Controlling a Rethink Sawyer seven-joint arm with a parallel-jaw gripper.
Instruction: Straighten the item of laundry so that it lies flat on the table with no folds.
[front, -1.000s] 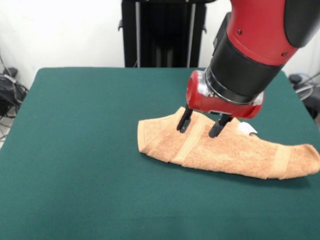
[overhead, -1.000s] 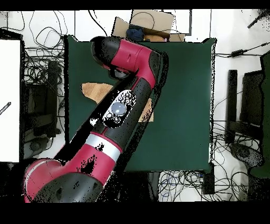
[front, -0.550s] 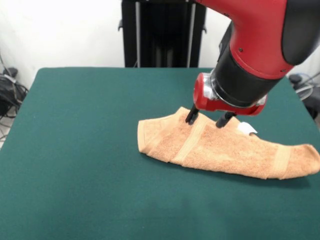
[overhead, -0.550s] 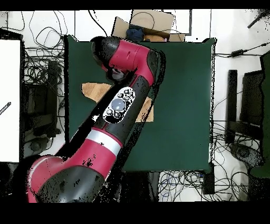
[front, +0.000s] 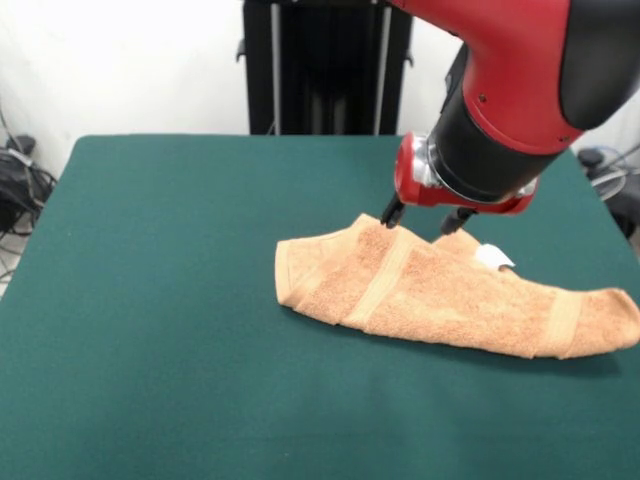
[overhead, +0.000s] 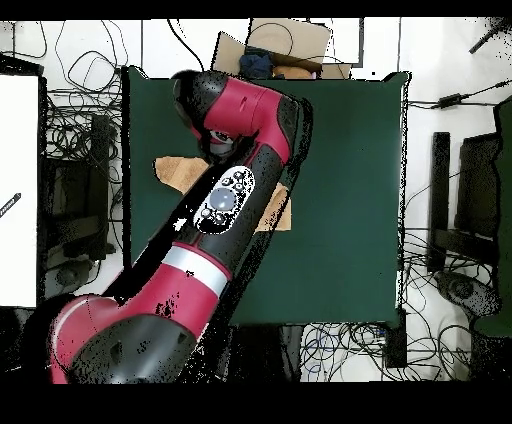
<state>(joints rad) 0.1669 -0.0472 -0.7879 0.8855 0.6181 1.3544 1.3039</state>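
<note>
Arm angled down, tool (front: 424, 217) spread open, empty (tips at towel's (front: 450, 297) far edge).

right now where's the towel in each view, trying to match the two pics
Front view: the towel lies folded right of centre on the table, the gripper at its far edge.
Overhead view: the towel shows at the table's left, mostly hidden under the arm; one corner shows beyond the arm.
Shared landmark: the red arm above the towel.
</note>
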